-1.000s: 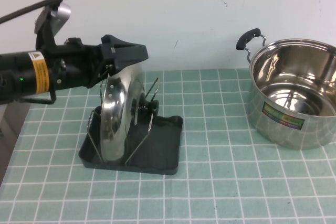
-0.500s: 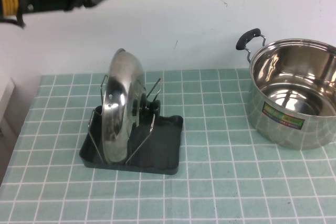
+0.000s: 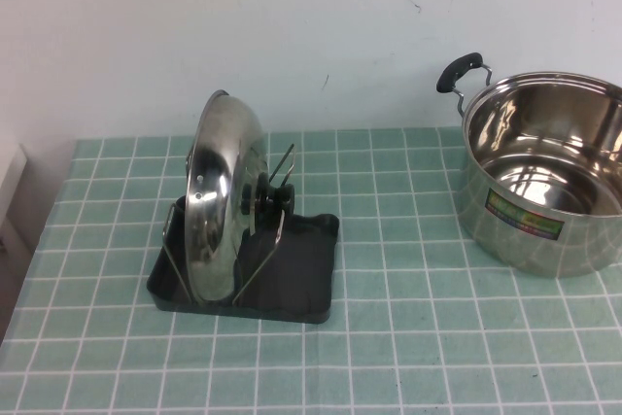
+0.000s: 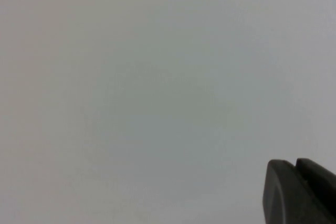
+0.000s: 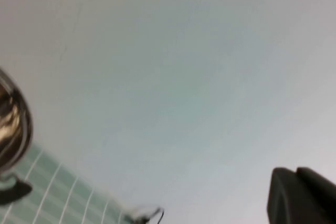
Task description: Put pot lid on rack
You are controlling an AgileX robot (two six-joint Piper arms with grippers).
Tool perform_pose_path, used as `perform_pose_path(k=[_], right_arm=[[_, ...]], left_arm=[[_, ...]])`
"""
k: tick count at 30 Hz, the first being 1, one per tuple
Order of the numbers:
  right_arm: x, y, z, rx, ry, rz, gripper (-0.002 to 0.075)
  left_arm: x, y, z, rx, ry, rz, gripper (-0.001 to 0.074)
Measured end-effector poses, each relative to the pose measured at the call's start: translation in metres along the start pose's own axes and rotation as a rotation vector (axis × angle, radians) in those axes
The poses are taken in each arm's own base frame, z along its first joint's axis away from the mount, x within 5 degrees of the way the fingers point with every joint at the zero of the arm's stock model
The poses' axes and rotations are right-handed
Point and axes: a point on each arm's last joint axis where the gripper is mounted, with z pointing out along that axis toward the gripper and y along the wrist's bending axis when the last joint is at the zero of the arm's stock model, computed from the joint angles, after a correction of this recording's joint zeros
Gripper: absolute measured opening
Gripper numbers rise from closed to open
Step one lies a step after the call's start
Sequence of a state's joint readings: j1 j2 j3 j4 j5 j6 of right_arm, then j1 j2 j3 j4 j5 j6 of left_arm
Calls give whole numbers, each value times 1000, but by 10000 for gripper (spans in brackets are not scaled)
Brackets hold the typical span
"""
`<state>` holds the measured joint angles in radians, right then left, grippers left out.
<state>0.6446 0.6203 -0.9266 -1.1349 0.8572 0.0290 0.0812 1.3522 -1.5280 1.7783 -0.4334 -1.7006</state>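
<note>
— Left end effector (image 4: 299,192): showing only as a dark finger edge in the corner of the left wrist view, facing blank wall; fingers together. Not appearing anywhere in the high view.

— Right end effector (image 5: 302,195): likewise showing just a dark edge in the right wrist view, pointing at pale wall above the table; fingers together too.

— Pot lid (image 3: 222,201): standing on edge in the rack (image 3: 292,289), leaning against the wire holders (image 3: 272,230), black knob (image 3: 260,193) facing toward the robot's right. Nothing gripping it.

— Rack sitting on the left part of the green tiled table (image 3: 408,337). Steel pot (image 3: 544,177) standing well apart on the right, open, coloured label (image 3: 525,215) facing front, black handle (image 3: 460,71) sticking up at the back left.
</note>
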Motion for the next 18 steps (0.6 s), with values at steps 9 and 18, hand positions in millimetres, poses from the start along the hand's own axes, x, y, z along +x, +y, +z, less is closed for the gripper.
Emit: perform_pose_path(k=[9, 18], right_arm=[[26, 28, -11, -355, 290, -26, -1], [0, 76, -37, -886, -70, 117, -1]], left_arm=[[14, 33, -33, -652, 111, 236, 1], [52, -8, -53, -609, 646, -33, 1]])
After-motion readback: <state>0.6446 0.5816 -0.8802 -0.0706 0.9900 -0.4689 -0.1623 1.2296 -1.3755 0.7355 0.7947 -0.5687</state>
